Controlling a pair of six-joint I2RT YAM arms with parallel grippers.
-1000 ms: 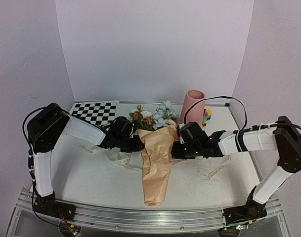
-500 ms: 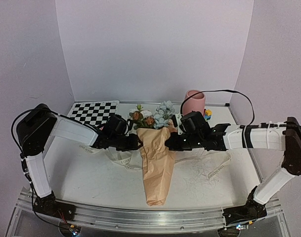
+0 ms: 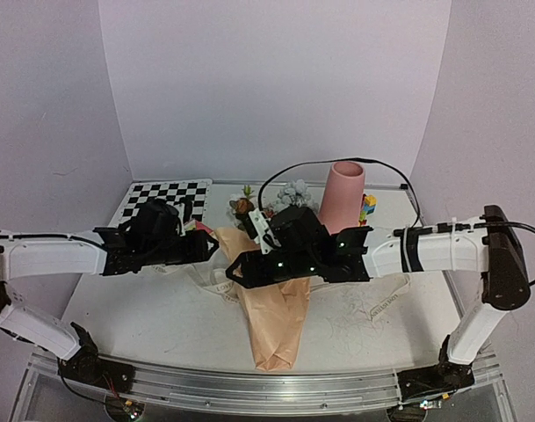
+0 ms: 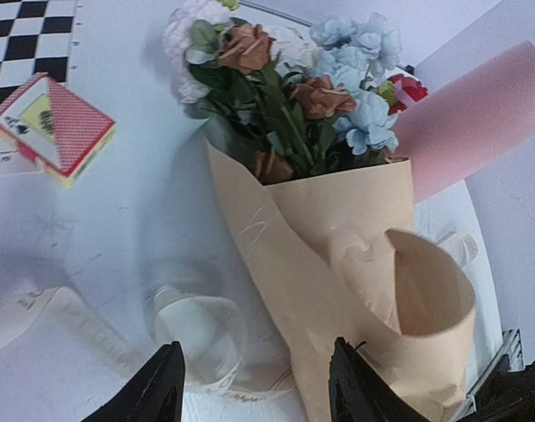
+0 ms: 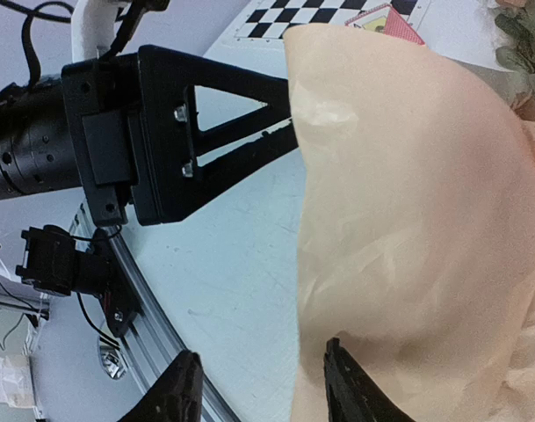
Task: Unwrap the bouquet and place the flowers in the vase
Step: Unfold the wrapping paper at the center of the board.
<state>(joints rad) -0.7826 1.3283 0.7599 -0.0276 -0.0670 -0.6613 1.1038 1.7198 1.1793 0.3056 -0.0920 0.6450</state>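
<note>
Top view: both arms reach low over the table (image 3: 144,308) toward centre. The bouquet (image 3: 280,303) lies flat mid-table, narrow tip toward the arm bases, flowers (image 3: 289,193) toward the back wall. L gripper (image 3: 207,251) sits at the left edge of the paper cone (image 3: 271,332). R gripper (image 3: 238,269) has its body crossing above the cone and its tips at that same left edge. Prob. both work one flap so the wrap can be peeled open. Cream ribbon (image 3: 210,281) lies loose on the table both sides of the cone, so the tie looks already off. Pink vase (image 3: 343,189) stands upright back right, behind the R arm, apart from the bouquet, mouth up and ready for stems.

L wrist view: fingers stand well apart, nothing pinched. A ribbon loop and the paper's edge lie below the gap. One flap curls up loose near the cone's flower end. Stems are inside the cone and blooms spill out the far end. A red card box (image 4: 56,127) lies by the checkerboard (image 4: 21,35), away from the work.

R wrist view: fingers apart. The paper's edge sits in the gap and isn't clamped, as far as I can tell. L gripper's black finger is just beyond that edge.
</note>
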